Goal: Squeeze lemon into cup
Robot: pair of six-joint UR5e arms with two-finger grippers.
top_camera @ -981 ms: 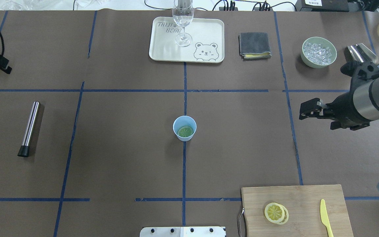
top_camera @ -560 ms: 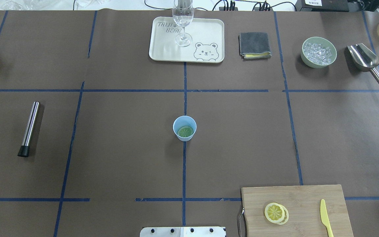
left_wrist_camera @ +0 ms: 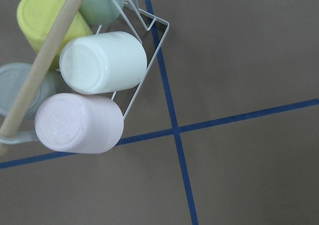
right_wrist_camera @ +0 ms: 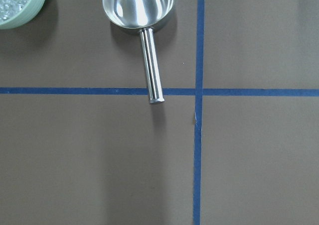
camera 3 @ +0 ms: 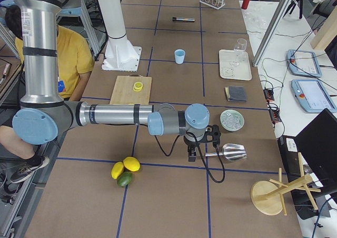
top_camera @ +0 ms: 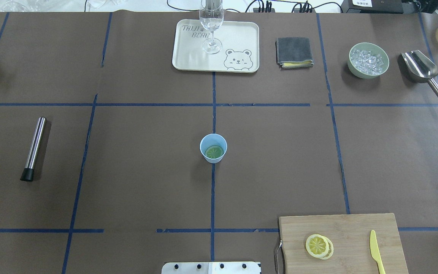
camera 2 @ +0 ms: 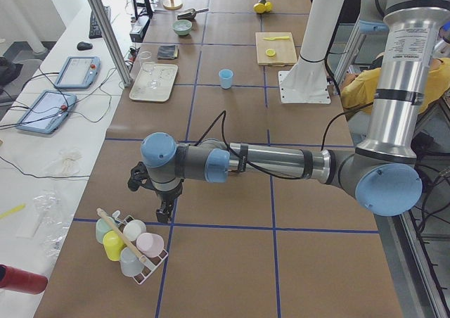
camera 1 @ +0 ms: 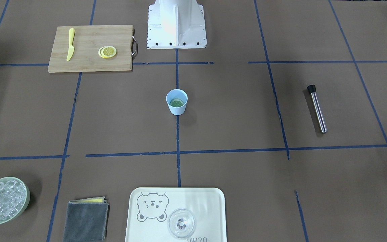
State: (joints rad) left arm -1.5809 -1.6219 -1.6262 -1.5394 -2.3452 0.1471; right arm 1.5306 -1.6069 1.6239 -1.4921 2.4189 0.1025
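The light-blue cup stands upright at the table's middle, also in the front view. A round slice that looks greenish lies flat inside it. Two overlapping lemon slices lie on the wooden board. Neither gripper shows in the overhead or front view. The left gripper hangs over the cup rack at the table's left end. The right gripper hangs beside the steel scoop at the right end. I cannot tell whether either is open or shut.
A yellow knife lies on the board. A tray holds a clear glass. A grey cloth, green ice bowl, scoop and steel rod lie about. The cup rack stands under the left wrist.
The right arm has pulled back out of the overhead view to the right, uncovering the scoop. The left arm has left that view at the left edge. The cup and slices have not moved.
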